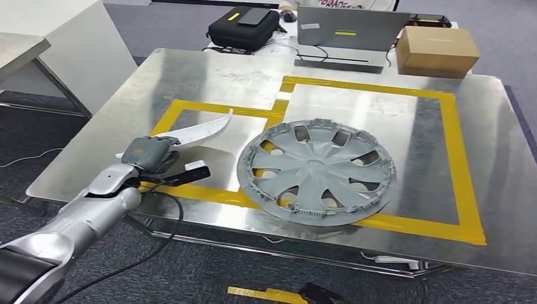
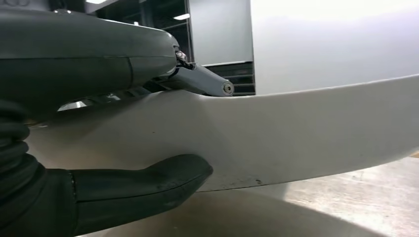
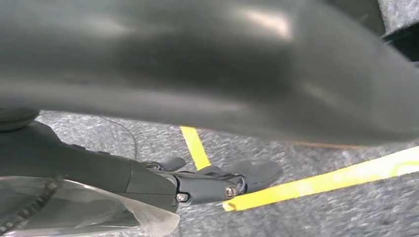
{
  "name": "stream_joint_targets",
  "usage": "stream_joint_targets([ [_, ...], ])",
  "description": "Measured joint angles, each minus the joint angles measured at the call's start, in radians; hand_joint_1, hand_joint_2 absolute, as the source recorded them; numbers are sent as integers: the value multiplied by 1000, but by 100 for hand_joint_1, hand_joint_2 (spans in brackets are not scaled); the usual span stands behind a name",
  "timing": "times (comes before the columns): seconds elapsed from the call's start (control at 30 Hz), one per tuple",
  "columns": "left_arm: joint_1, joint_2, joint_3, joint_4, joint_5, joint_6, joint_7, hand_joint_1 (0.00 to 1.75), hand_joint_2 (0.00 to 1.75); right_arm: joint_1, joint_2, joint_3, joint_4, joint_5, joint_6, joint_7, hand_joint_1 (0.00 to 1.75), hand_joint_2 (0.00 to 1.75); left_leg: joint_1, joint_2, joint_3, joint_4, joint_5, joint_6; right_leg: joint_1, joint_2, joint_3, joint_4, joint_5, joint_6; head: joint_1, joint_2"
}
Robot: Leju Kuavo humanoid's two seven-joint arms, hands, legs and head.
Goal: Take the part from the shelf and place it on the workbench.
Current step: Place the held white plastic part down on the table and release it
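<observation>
The part is a white curved plastic panel point(image 1: 202, 130). My left hand point(image 1: 149, 155) grips it at its near end, just above the metal workbench point(image 1: 209, 82), over the smaller yellow-taped square point(image 1: 190, 107). In the left wrist view the thumb point(image 2: 143, 185) lies under the panel point(image 2: 296, 133) and a finger point(image 2: 202, 81) lies over its upper edge. My right hand point(image 3: 197, 182) hangs over the carpet with its fingers stretched out and nothing in them.
A grey wheel cover point(image 1: 316, 168) lies in the larger taped square to the right of the panel. A laptop point(image 1: 348, 31), a black case point(image 1: 244, 28) and a cardboard box point(image 1: 437, 50) stand at the far edge. A white table point(image 1: 50, 44) stands at the left.
</observation>
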Motion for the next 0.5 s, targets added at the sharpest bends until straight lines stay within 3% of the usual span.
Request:
stream_joint_targets([
  [0.07, 7, 8, 25, 4, 13, 3, 1, 44, 175, 4, -1, -1, 0, 1, -1, -5, 0, 0, 2, 1, 0, 0, -1, -9, 1, 2, 1, -3, 0, -14, -1, 0],
  [0.1, 10, 11, 39, 5, 22, 4, -5, 0, 131, 5, -2, -2, 0, 2, -2, -8, 0, 0, 4, 1, -3, 8, -9, -14, 0, 2, 3, -4, 1, -20, -2, 0],
  [0.13, 12, 13, 55, 6, 29, 6, -14, 0, 87, 5, -2, -3, 0, 3, -3, -10, 0, 0, 5, 2, -13, 33, -26, -19, -1, 2, 4, -6, 2, -26, -3, 0],
  [0.2, 14, 16, 88, 6, 27, 12, -32, 0, 0, 5, -2, -6, 0, 6, -2, -12, 0, 0, 6, 2, -61, 142, -82, -26, -2, 2, 8, -7, 1, -34, -5, 0],
  [0.27, 20, 16, 114, 6, 16, 19, -49, 0, 0, 7, -3, -9, 0, 11, -1, -11, 0, 0, 6, 2, -115, 258, -122, -28, 0, 2, 9, -7, -1, -38, -6, 0],
  [0.3, 22, 13, 123, 6, 16, 22, -59, 0, 0, 9, -4, -11, 0, 12, -1, -12, 0, 0, 6, 2, -124, 274, -118, -27, 1, 2, 11, -7, -1, -39, -6, 0],
  [0.33, 24, 10, 133, 4, 20, 24, -71, 0, 0, 10, -4, -13, 0, 14, -1, -13, 0, 0, 6, 2, -116, 254, -95, -24, 2, 2, 12, -6, -2, -39, -6, 0],
  [0.43, 23, -7, 161, -10, 29, 33, -103, 0, 0, 10, -4, -17, 0, 18, 1, -16, 0, 0, 2, 2, -30, 74, -6, -7, 7, 2, 16, -5, -2, -36, -5, 0],
  [0.5, 22, -15, 171, -16, 24, 37, -113, 0, 0, 10, -4, -18, -1, 19, 3, -17, 0, 0, -2, 2, -2, 14, 7, -1, 9, 3, 13, -4, 2, -28, -5, 0],
])
